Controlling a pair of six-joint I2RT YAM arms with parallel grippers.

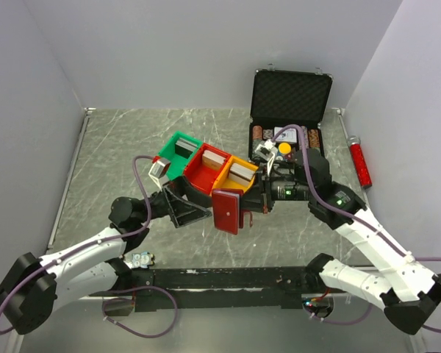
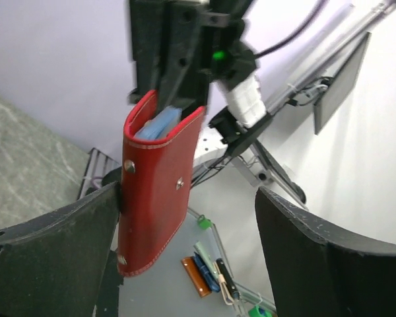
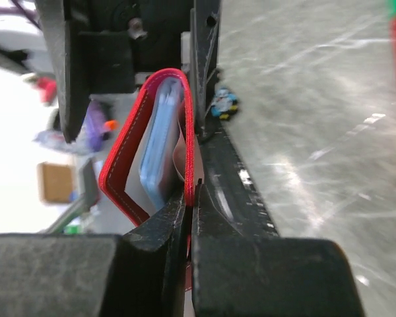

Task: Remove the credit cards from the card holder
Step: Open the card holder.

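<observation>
1. Two flaps gape on the card holder [image 1: 227,211], one clamped in the right gripper [image 3: 190,201].
2. The left gripper [image 1: 185,212] is spread wide, with the card holder beside one finger.
3. The credit cards [image 2: 160,124] sit inside it, above the table's [image 1: 117,147] middle.

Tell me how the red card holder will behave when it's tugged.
Probably floppy: the card holder bows open while the right gripper pinches one edge. The glossy credit cards look loose inside, so they may slide out easily.
</observation>
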